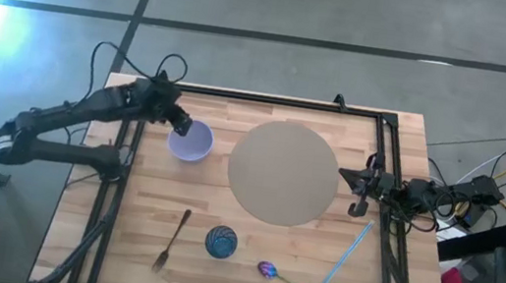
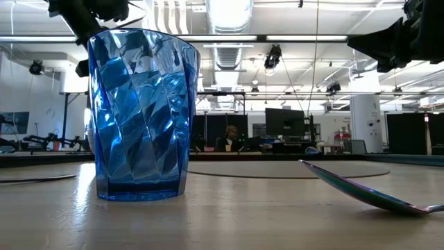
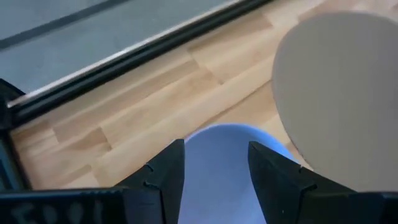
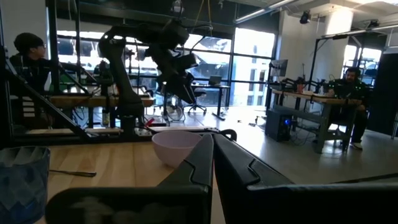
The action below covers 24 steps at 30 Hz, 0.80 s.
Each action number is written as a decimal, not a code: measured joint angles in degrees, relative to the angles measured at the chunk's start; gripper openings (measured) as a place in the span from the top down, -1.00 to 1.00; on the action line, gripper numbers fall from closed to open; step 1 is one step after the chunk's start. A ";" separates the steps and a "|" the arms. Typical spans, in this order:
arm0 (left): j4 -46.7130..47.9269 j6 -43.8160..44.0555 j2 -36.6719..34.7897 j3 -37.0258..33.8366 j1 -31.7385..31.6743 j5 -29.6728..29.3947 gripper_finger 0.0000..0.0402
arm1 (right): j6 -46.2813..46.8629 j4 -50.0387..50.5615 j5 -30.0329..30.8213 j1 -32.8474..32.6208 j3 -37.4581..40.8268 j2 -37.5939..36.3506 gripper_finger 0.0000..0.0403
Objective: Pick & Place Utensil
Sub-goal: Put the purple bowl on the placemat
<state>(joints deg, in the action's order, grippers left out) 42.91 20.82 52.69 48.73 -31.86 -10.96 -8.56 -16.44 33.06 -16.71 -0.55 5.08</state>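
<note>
From above: pale striped wooden table [image 1: 246,260], smooth round tan mat [image 1: 283,173] in the middle, small round lavender bowl [image 1: 191,141] beside it. Left gripper [image 1: 176,121] at the bowl's rim. Right gripper [image 1: 356,188] at the mat's right edge. Near the front edge: thin dark metal fork [image 1: 172,240], ribbed blue glass cup [image 1: 221,241], shiny rainbow spoon with green handle [image 1: 285,279], light blue straw [image 1: 346,255]. From table height: blue cup [image 2: 142,114] big and wavy, see-through; spoon [image 2: 368,191] lying flat, well apart. From left wrist: dark fingers [image 3: 163,177] spread apart over the smooth bowl [image 3: 217,168]. From right wrist: fingers [image 4: 196,165] pressed together, grasping nothing; bowl [image 4: 177,146] far across, people at desks behind.
</note>
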 joint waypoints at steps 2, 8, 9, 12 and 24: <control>1.48 -1.25 1.07 0.90 -1.13 2.57 0.16 | 0.01 0.00 0.00 0.00 -0.01 0.00 0.96; 8.58 -3.23 5.74 4.67 -4.76 5.55 0.16 | 0.01 0.00 0.00 0.00 -0.01 0.00 0.96; 9.46 -3.28 6.60 5.31 -5.20 5.55 0.16 | -0.01 0.00 0.00 0.00 -0.01 0.00 0.96; 11.82 -4.41 9.34 7.16 -6.04 5.66 0.16 | 0.01 0.00 0.00 0.00 -0.01 0.00 0.96; 13.99 -8.97 19.16 10.23 -7.98 7.27 0.16 | -0.01 0.00 0.00 0.00 0.01 0.00 0.96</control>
<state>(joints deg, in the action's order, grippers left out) 56.90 11.84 71.85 58.96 -39.84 -3.69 -8.58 -16.45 33.06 -16.71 -0.54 5.08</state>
